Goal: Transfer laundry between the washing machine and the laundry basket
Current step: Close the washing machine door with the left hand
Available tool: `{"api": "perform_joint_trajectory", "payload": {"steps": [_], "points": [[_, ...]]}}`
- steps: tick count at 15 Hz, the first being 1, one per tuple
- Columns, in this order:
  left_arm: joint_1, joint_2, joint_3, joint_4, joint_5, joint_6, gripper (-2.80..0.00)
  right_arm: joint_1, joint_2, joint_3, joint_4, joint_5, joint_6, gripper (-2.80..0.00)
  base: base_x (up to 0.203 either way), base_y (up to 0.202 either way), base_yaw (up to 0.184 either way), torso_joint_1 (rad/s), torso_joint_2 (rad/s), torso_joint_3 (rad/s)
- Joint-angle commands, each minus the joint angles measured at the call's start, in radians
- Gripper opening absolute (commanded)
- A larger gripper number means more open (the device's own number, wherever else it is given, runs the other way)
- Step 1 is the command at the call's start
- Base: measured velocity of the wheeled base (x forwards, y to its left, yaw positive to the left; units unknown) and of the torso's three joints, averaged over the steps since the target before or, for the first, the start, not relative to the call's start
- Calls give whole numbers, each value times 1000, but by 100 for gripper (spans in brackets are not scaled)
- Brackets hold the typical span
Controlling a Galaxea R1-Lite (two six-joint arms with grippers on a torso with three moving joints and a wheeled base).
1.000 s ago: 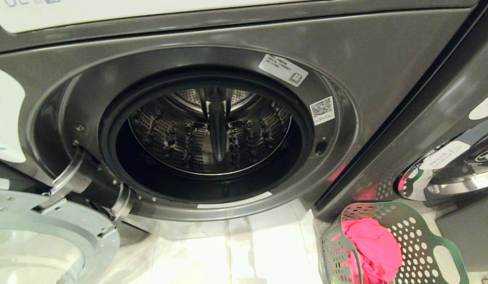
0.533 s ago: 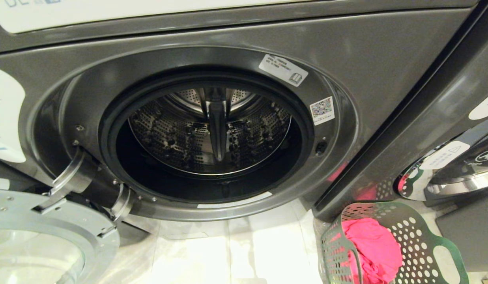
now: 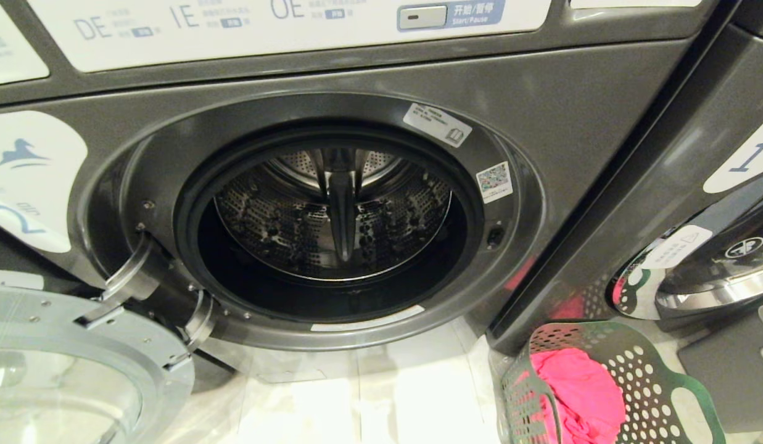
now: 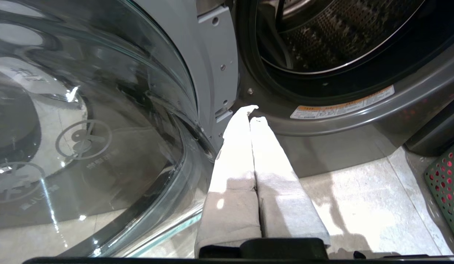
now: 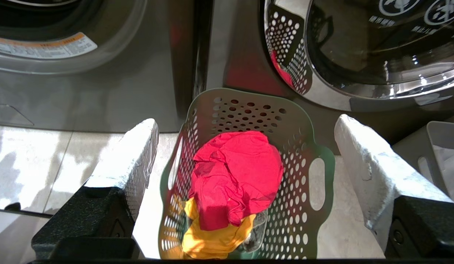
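Note:
The grey washing machine stands with its round door swung open to the left, and only bare metal shows in the drum. On the floor at the lower right, a green perforated laundry basket holds a red garment. In the right wrist view the red garment lies on a yellow one inside the basket. My right gripper hangs open above the basket, holding nothing. My left gripper is shut and empty, low beside the door hinge. Neither arm shows in the head view.
A second machine with a shut chrome-rimmed door stands behind the basket. A white control panel runs above the drum opening. Pale floor tiles lie before the machine. A grey bin sits by the basket.
The whole head view has shifted downward, so the camera has moved; the control panel now shows at the top. Nothing in the scene has moved by itself.

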Motion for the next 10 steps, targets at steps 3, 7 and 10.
{"api": "perform_joint_trajectory", "payload": {"steps": [3,7,10], "points": [[0,1,40,-1,1,1,-280,0,1,0,0,0,1,0,0,0,0,2,0,198],[0,1,40,-1,1,1,-280,0,1,0,0,0,2,0,0,0,0,0,1,202],[0,1,40,-1,1,1,-280,0,1,0,0,0,2,0,0,0,0,0,0,200]]}}
